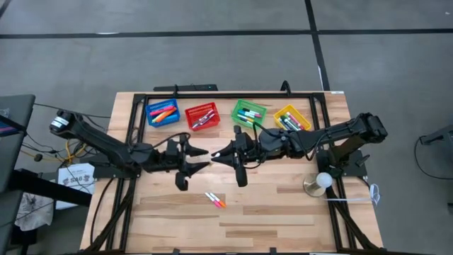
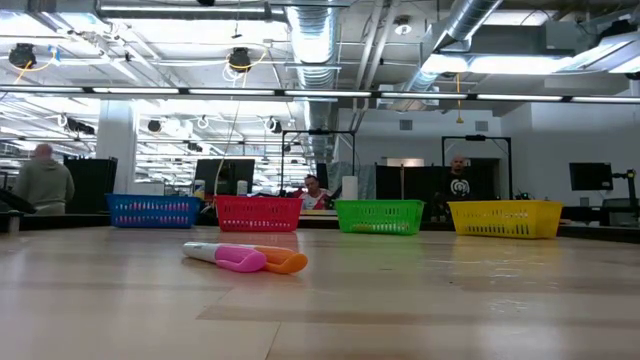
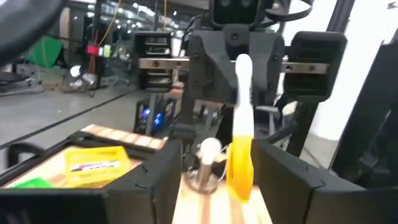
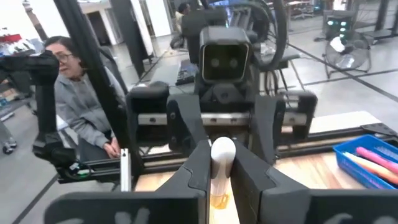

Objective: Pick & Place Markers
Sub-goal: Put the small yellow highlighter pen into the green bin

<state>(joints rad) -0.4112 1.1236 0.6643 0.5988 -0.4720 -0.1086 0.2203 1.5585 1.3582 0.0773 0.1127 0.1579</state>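
The table (image 1: 283,212) carries four baskets in a row along one edge. My two arms meet tip to tip over its middle. The yellow basket (image 1: 306,117) stands at the right end of that row, near the corner, with the green basket (image 1: 237,110) next to it.

My right gripper (image 1: 218,157) is pinched tight on the yellow marker (image 3: 241,143), which stands across the fingers with its white end showing. My left gripper (image 1: 205,159) is partly open and holds nothing. Its fingers (image 3: 149,186) sit on either side of that same marker, close by.

That closeness is my first worry. If I pull the left arm away at a slant, one finger could clip the marker and twist it in the pinch or knock it out.

The grip itself is the second. It is a narrow hold on a thin round stick, so a quick swing toward the baskets could let the marker pivot or slide. It would then hit a rim or fall short of the baskets.

A drop from here would send it rolling across the table, perhaps off an edge.

The pink marker (image 2: 228,257) and orange marker (image 2: 283,262) lie touching near the middle, toward the opposite edge. A low sweep of either arm could scatter them.
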